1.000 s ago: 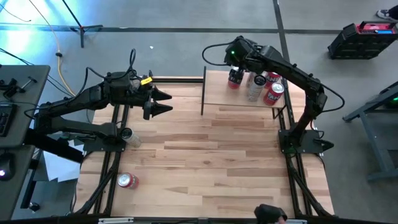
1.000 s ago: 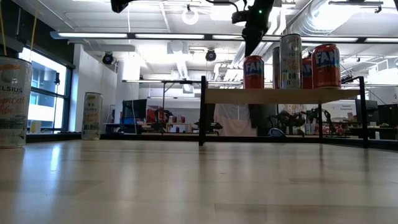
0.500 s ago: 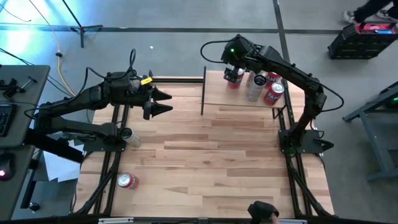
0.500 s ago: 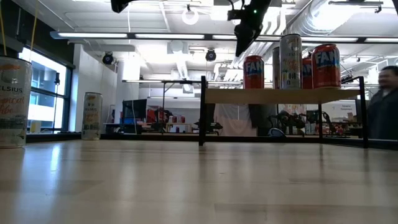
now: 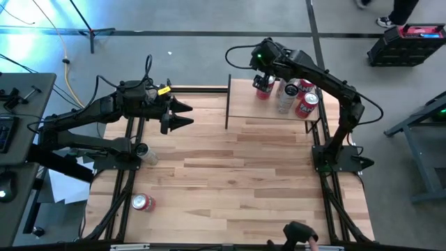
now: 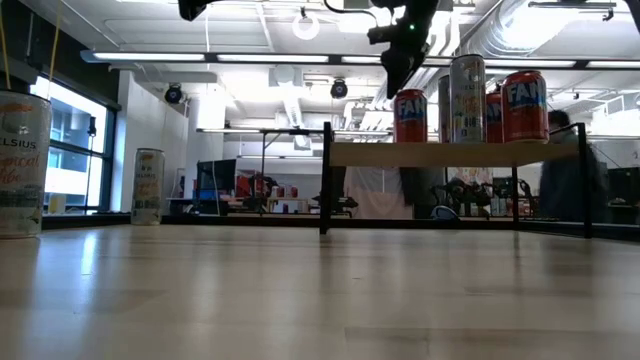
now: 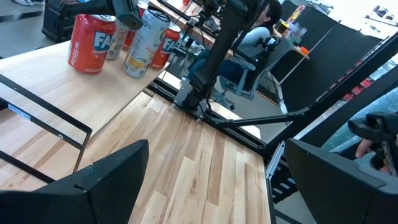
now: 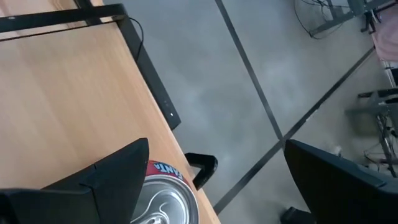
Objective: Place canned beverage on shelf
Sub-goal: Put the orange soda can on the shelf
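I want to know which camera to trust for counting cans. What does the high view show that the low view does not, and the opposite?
Only the high view: the left gripper, open above the table; a red can standing on the table; the open right gripper directly over the red Fanta can.
Only the low view: the Fanta label and a person behind.
Both: the shelf, its cans, and a tall can on the table.

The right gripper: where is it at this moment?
In the high view the right gripper hangs open above a red can at the shelf's far edge, left of the other cans.
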### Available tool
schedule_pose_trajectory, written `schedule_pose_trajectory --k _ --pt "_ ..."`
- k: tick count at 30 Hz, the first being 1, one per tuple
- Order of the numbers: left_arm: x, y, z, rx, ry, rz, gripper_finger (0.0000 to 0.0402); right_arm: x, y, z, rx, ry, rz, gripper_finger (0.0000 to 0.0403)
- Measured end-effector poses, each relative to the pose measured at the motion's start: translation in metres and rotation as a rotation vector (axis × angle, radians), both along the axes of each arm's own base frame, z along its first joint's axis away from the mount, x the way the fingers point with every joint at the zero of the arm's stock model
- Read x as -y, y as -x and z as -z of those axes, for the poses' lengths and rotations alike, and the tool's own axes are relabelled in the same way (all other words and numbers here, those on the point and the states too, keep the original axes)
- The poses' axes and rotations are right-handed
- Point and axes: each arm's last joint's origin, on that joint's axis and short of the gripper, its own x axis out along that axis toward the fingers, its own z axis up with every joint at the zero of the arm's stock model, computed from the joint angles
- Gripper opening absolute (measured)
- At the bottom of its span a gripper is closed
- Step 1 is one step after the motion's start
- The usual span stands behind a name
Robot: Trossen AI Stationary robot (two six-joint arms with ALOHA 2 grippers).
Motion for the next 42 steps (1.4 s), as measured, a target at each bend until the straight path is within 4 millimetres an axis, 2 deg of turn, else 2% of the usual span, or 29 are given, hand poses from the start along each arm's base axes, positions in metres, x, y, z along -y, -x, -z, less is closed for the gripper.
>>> schedule_pose_trajectory --k 12,22,29,42 --pt "0.000 0.000 0.000 0.000 -0.006 0.001 0.0365 0.000 0.000 -0.004 0.013 0.043 0.015 0.0362" --pt "0.000 0.000 0.000 -0.001 -0.023 0.004 0.0365 -0.013 0.025 -0.020 -0.018 0.026 0.034 0.0362" --pt "0.000 0.000 0.000 -0.001 -0.026 0.005 0.0365 -0.018 0.033 -0.016 -0.064 -0.058 0.027 0.0362" --pt "0.000 0.000 0.000 0.000 -0.017 0.003 0.0365 -0.017 0.033 -0.016 -0.035 -0.096 0.002 0.0362"
